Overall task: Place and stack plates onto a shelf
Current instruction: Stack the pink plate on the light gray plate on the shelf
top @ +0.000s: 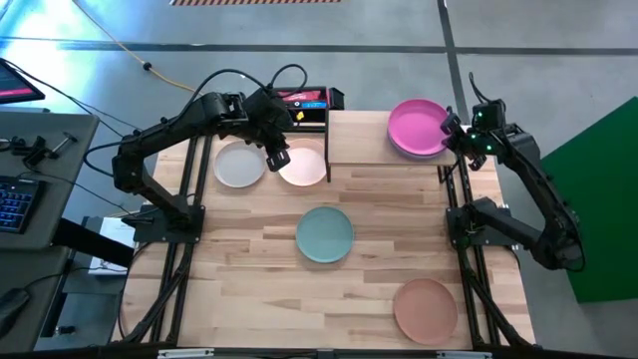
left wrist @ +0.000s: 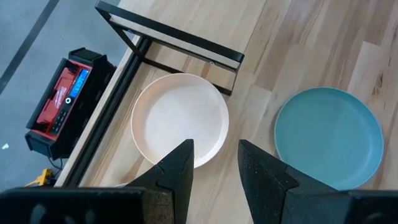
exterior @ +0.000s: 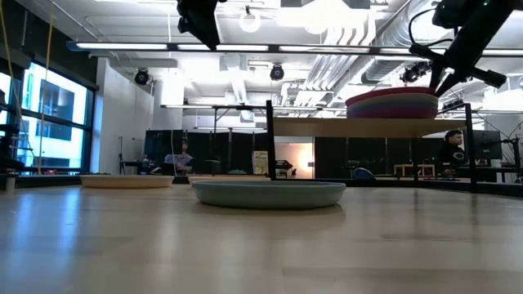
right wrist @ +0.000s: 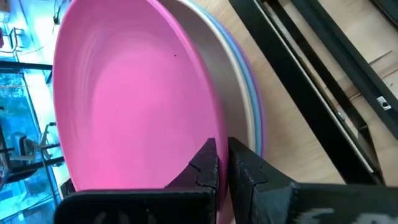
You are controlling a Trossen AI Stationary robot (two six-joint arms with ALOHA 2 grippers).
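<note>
Up high, the left gripper point(top: 280, 157) hung open and empty over the pale pink plate point(top: 303, 165). The right wrist view showed the right gripper point(right wrist: 222, 163) shut at the magenta plate point(right wrist: 134, 99), which topped the stack on the shelf point(top: 359, 140).

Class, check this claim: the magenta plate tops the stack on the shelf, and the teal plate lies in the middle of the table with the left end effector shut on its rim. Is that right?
Not quite. The magenta plate does top the stack on the shelf, and the teal plate lies mid-table, but the left end effector is open and holds nothing; it hangs above the pale pink plate, as the left wrist view shows.
</note>
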